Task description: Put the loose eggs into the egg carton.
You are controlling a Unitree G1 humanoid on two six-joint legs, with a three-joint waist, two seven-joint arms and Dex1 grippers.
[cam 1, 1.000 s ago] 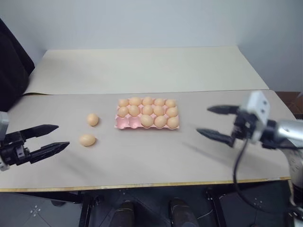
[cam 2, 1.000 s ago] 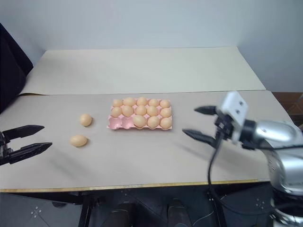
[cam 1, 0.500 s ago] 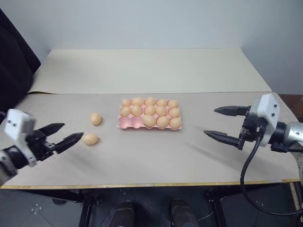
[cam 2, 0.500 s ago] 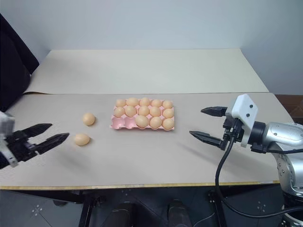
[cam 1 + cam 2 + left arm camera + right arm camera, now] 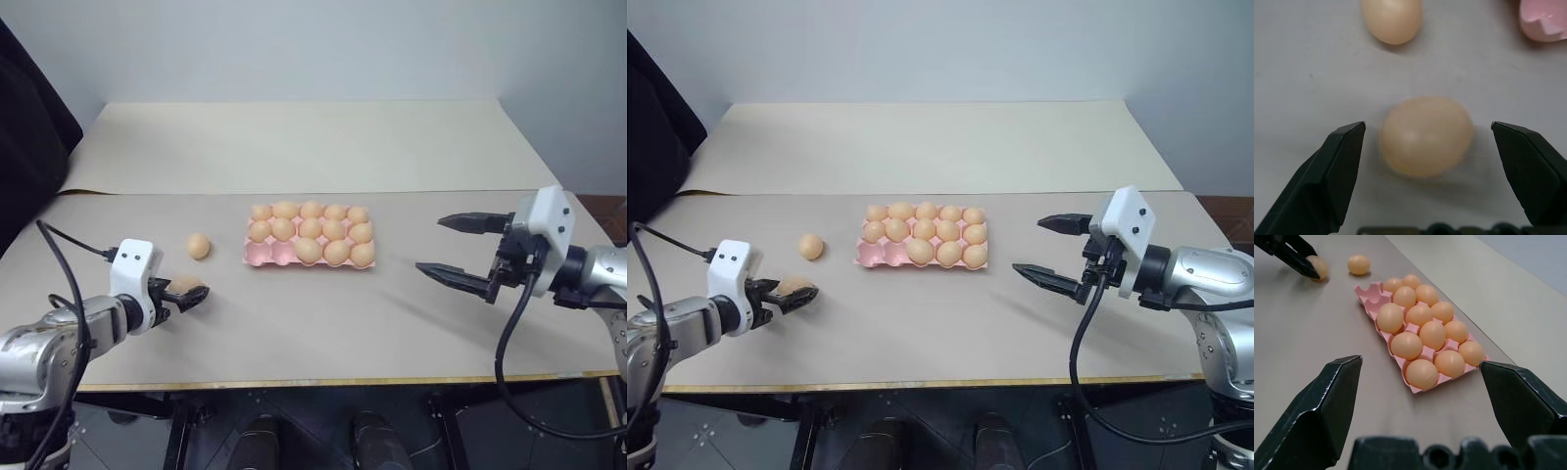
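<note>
- On the table (image 5: pixel 323 323), in the left eye view, the egg carton (image 5: pixel 257 257) held thirteen eggs, with two cups bare at its near left corner. Two loose eggs lay to its left: the far egg (image 5: pixel 199 246) sat alone, and the near egg (image 5: pixel 185 286) lay at the tips of the left gripper (image 5: pixel 189 297).
- Right eye view: the right gripper (image 5: pixel 1050 251) hung well apart from the carton on its right side, jaws spread wide, holding nothing.
- Left wrist view: the near egg lay on the table between the two black fingers (image 5: pixel 1339 171), with a gap on each side; the jaws stood wide and had not closed. The far egg lay beyond it, and a pink corner of the carton showed further off.
- Right wrist view: the carton's two bare cups were at the end toward the loose eggs.
- By my judgement the task was nearly done: two eggs left, two cups free, and the first grasp was about to begin.
</note>
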